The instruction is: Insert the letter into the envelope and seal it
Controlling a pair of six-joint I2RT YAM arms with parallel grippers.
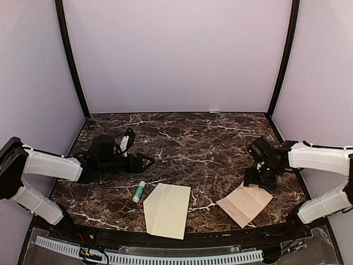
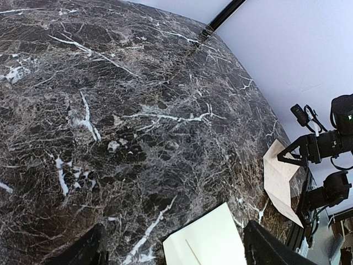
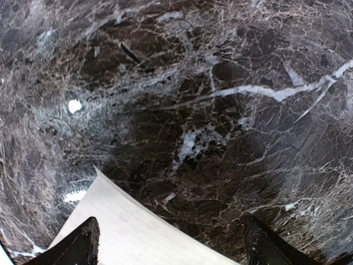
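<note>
R gripper [image 1: 258,179], jaws wide and empty, hangs at far edge of letter [image 1: 244,205], which lies askew just nearside of it (L gripper [image 1: 144,161], also wide, well apart beyond envelope [image 1: 167,210]).

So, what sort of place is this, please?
Most likely a robot test booth: plain pale walls close in a marble-patterned table, a left arm and a right arm stand at its near edge, and an envelope, a letter and a small tube lie on it.

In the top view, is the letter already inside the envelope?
No, the letter lies flat on the table, apart from the envelope to its left.
</note>
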